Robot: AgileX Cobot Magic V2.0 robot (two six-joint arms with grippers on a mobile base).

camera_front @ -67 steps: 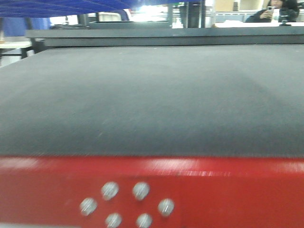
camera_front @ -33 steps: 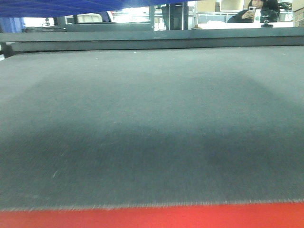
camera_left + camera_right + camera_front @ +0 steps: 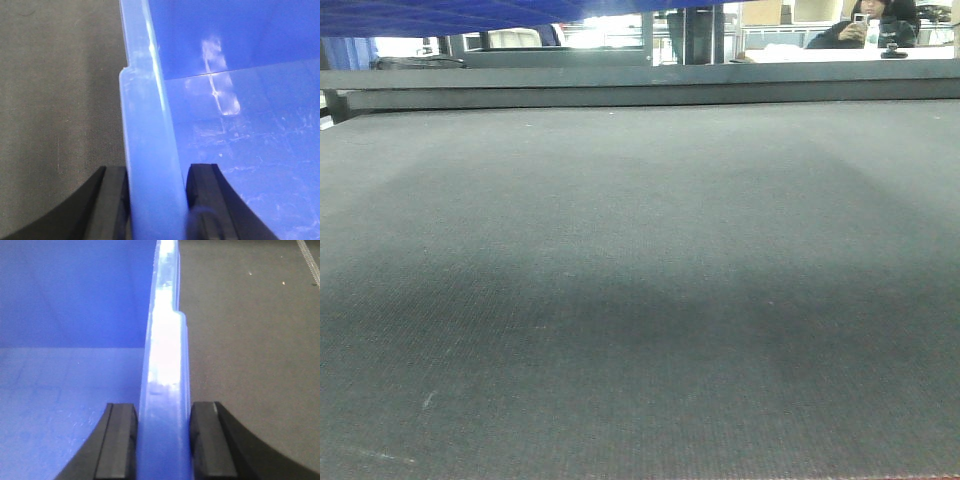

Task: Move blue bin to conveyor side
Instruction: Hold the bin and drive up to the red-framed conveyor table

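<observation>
The blue bin [image 3: 240, 125] hangs over the dark ribbed conveyor [image 3: 640, 280], which fills the front view. Only a dark blue strip of the bin [image 3: 440, 15] shows along the top of that view. In the left wrist view my left gripper [image 3: 156, 200] is shut on the bin's thick left rim, one black finger [image 3: 112, 200] outside and one inside. In the right wrist view my right gripper [image 3: 164, 440] is shut on the opposite rim of the bin [image 3: 65, 340] in the same way. Grey belt lies below both rims [image 3: 55, 100] [image 3: 250, 340].
A dark rail [image 3: 640, 85] runs along the conveyor's far side. Behind it a seated person [image 3: 870, 25] holds up a phone at the back right. A pale ribbed strip [image 3: 310, 260] crosses the top right corner of the right wrist view.
The front view has moved forward over the belt. The red edge strip and its screws slid down and out of the bottom of the frame.
</observation>
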